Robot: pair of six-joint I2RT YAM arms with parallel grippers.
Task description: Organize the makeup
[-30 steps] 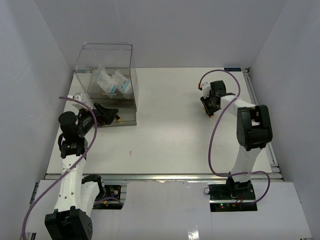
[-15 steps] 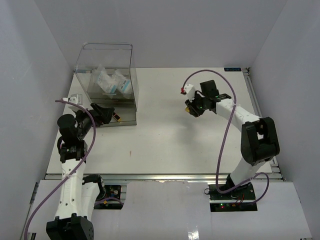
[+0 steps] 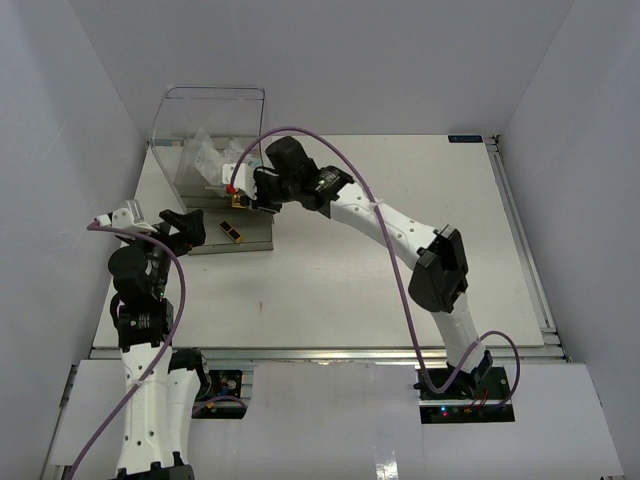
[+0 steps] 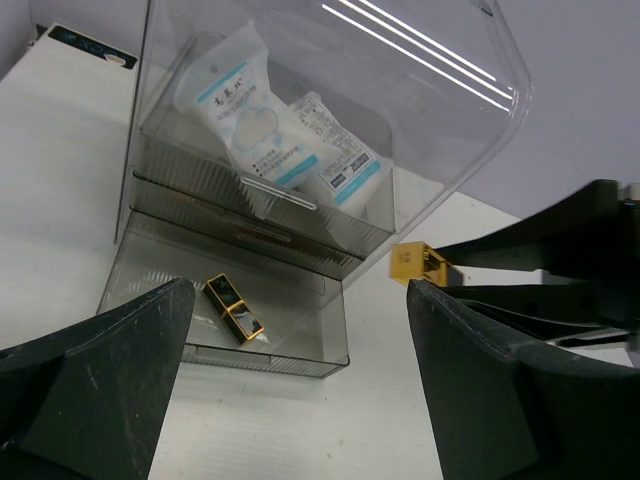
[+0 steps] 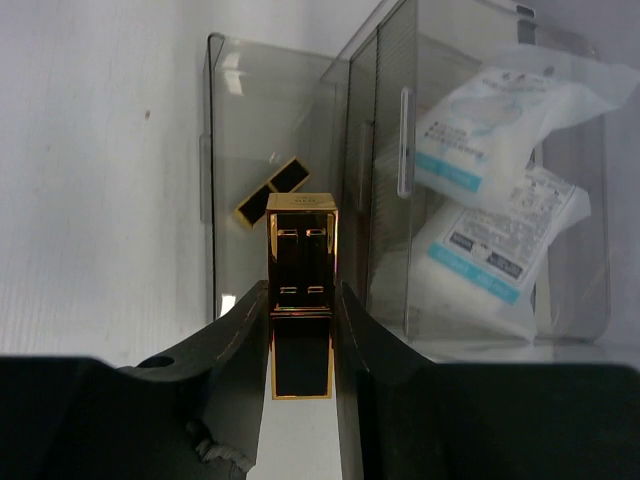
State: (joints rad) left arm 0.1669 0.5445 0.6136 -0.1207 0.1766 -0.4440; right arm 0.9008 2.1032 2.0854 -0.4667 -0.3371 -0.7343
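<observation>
Makeup sorting: right gripper (image 5: 301,296) was clamped on a gold tube (image 5: 301,232) in front of the clear box (image 3: 205,108).
The held tube was square-sectioned, gold at the outer end and glossy black toward the gripper, and lay lengthwise between the fingers with its gold end toward the box's pulled-out drawer (image 4: 300,352). A second gold tube (image 4: 234,308), also gold and black, lay flat and aslant on the drawer floor. Two clear packets (image 4: 265,135) with white-and-blue labels leaned overlapping in the compartment above the drawer. The left gripper (image 3: 192,228) had its fingers wide apart and held nothing, over the tabletop (image 3: 400,260) near the drawer's left side. Whether the held tube was over the drawer or short of it could not be told.
</observation>
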